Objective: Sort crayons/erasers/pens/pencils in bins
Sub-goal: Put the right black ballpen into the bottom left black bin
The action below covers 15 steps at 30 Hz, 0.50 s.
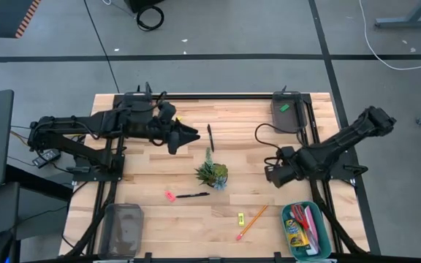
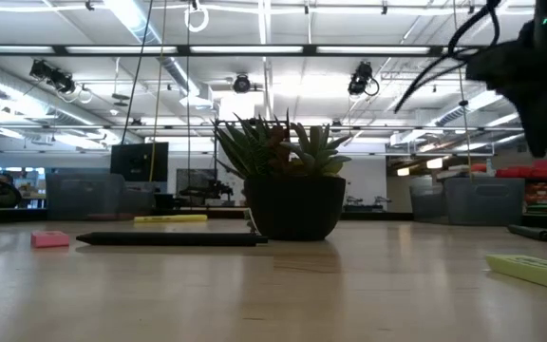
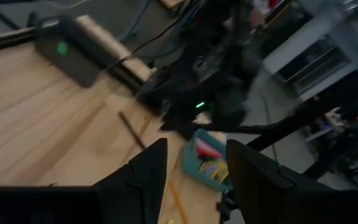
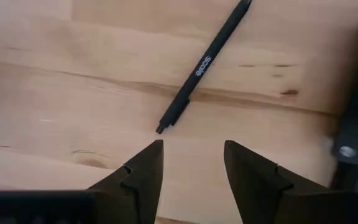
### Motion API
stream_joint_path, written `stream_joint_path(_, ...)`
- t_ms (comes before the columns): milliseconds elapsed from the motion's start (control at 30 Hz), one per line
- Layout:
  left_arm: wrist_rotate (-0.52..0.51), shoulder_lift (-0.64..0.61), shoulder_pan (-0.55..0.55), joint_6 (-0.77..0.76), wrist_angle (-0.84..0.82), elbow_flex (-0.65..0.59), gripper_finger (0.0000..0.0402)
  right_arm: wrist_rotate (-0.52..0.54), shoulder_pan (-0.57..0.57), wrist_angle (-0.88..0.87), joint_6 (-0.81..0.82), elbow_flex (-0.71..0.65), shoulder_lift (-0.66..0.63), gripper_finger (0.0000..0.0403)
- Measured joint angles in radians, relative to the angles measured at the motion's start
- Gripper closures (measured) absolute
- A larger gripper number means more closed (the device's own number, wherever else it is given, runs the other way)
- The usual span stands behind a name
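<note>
The teal rounded-corner bin (image 1: 326, 219) at the table's near right corner holds the yellow-and-green crayon box (image 1: 294, 233) beside some red and pink items, while the dark grey bin (image 1: 289, 115) at the far right holds a small green eraser (image 1: 284, 107) and the translucent grey bin (image 1: 123, 229) at the near left looks bare. On the wooden tabletop (image 1: 152, 172) lie three slim black pens (image 1: 193, 195), a pink eraser (image 1: 169, 196), a yellow eraser (image 1: 240, 218) and an orange pencil (image 1: 253, 222). The left gripper (image 1: 188, 134) hangs with fingers apart near the far pen, and the right gripper (image 4: 190, 163) hovers, jaws apart and holding nothing, over a black pen (image 4: 202, 66).

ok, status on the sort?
Left tool open, empty, beside black pen. Right tool open, empty. Pencil, pink eraser, yellow eraser loose on table. Plant mid-table, between arms.
</note>
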Motion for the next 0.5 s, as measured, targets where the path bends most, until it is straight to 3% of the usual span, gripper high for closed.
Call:
stream_joint_path(200, 0.000, 0.000, -0.037, 0.027, 0.058, 0.000, 0.0230, -0.051, -0.100, 0.152, -0.105, -0.091, 0.000, 0.0226)
stream_joint_path(500, 0.000, -0.008, -0.061, 0.106, 0.077, 0.000, 0.0230, -0.156, -0.222, 0.269, -0.131, -0.198, 0.001, 0.0226)
